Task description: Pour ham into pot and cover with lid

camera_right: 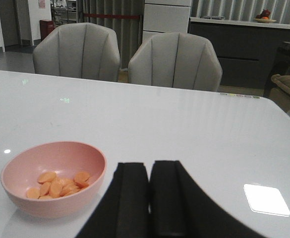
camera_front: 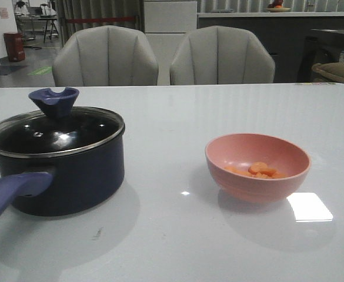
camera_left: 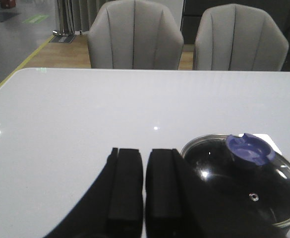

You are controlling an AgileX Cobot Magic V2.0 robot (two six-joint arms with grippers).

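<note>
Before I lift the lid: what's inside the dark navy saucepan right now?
The round glass lid with its blue knob sits on the dark navy saucepan; through it only darkness and glare show. The orange-pink ham pieces lie in the salmon-pink bowl.

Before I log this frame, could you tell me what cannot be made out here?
- Dark navy saucepan: contents hidden under the clear glass lid, which shows only glare.
- Its purplish-blue handle: cut off at the front view's edge.
- Orange-pink ham pieces: partly hidden behind the salmon-pink bowl's rim, front view.
</note>
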